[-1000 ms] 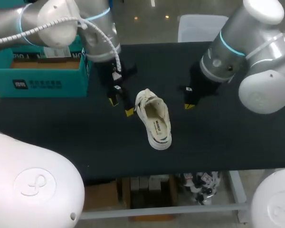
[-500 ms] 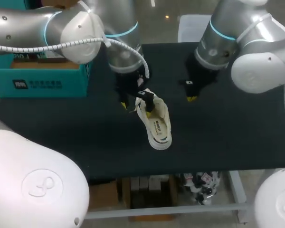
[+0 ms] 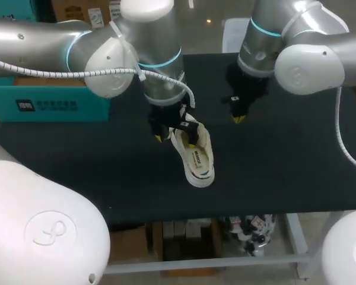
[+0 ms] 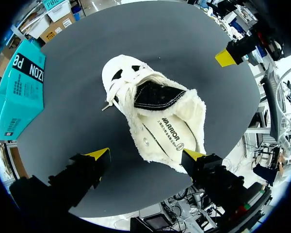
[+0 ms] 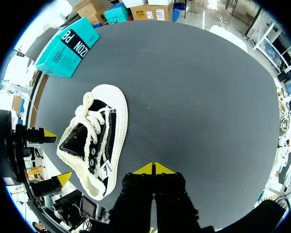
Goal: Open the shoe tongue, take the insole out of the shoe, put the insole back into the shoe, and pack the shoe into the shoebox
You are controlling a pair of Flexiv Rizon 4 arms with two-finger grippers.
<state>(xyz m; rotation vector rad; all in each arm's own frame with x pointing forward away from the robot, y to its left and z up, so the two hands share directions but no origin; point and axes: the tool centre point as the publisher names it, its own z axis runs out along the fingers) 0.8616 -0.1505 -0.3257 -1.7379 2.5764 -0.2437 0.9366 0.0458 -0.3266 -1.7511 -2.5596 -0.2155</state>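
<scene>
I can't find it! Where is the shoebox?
In the head view, the teal shoebox sits at the left edge of the table, well left of the shoe.

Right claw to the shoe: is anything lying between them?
Nothing: in the right wrist view only bare black table separates the right claw from the shoe.

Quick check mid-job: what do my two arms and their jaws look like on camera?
Left arm and right arm: rounded silver-white shells with glowing light-blue joint rings. A white coiled cable runs along the left. Black jaws, yellow tips.
</scene>
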